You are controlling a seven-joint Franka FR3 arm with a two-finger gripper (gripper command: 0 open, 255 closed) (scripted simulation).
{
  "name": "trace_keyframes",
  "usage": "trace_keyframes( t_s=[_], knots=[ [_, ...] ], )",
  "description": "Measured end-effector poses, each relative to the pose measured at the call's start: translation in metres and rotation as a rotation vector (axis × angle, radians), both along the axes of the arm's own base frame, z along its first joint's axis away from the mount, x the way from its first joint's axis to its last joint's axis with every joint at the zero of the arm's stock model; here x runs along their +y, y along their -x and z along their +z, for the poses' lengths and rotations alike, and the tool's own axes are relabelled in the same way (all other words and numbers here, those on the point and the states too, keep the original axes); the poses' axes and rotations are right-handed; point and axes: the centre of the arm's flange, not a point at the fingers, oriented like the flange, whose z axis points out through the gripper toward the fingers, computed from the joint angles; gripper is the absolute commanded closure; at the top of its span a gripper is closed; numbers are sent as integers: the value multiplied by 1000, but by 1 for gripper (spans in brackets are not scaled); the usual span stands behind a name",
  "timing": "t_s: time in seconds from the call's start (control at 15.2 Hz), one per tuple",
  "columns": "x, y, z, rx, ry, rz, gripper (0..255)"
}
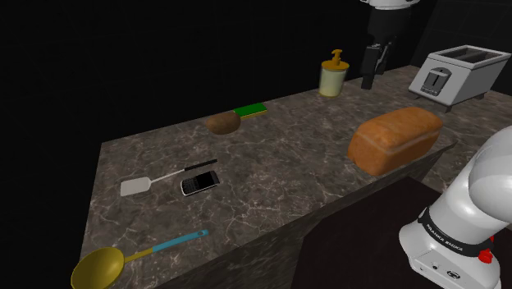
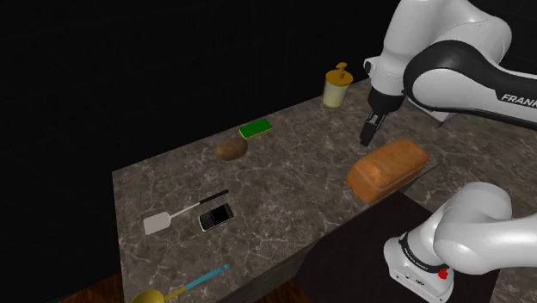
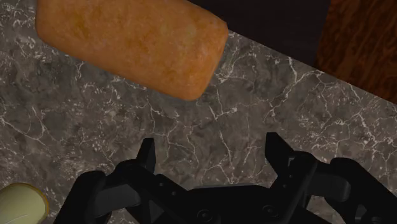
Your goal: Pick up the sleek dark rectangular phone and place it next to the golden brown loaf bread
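I saw the hand [image 3: 211, 143] poised above the marbled table [image 1: 279, 176] near the golden-brown loaf [image 2: 387, 169], its fingers spread apart and gripping nothing; the dark phone [image 1: 200, 182] lay flat, well apart from the loaf, just beside a white spatula [image 1: 135, 186].

The phone [image 1: 200, 181] was a small dark rectangle with a pale rim. It lay flat on the counter [image 1: 279, 176], askew to the counter's front edge, toward the end at the shoulder view's left. The loaf [image 1: 395, 138], golden brown and whole, rested on its base at the counter's front edge, well apart from the phone.
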Motion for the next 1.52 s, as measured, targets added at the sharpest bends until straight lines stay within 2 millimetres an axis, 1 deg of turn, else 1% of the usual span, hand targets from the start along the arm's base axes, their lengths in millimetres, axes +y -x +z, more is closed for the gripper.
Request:
trace_keyframes(
  t_s=[0.07, 0.13, 0.2, 0.33, 0.4, 0.46, 0.59, 0.79, 0.99, 1.12, 1.32, 1.52],
  knots=[
    [0, 0, 0, 0, 0, 0, 0],
    [2, -5, -2, 0, -1, 14, 0],
    [5, -14, -8, 0, -2, 37, 0],
    [16, -29, -16, -2, -6, 92, 0],
    [21, -41, -22, -3, -8, 121, 0],
    [30, -46, -27, -4, -10, 151, 0],
    [43, -68, -37, -6, -14, 212, 0],
    [61, -93, -53, -9, -20, 303, 0],
    [89, -115, -75, -12, -26, 395, 0],
    [106, -128, -82, -14, -30, 456, 0],
    [132, -150, -99, -18, -36, 548, 0],
    [162, -167, -116, -21, -42, 640, 0]
  ],
)
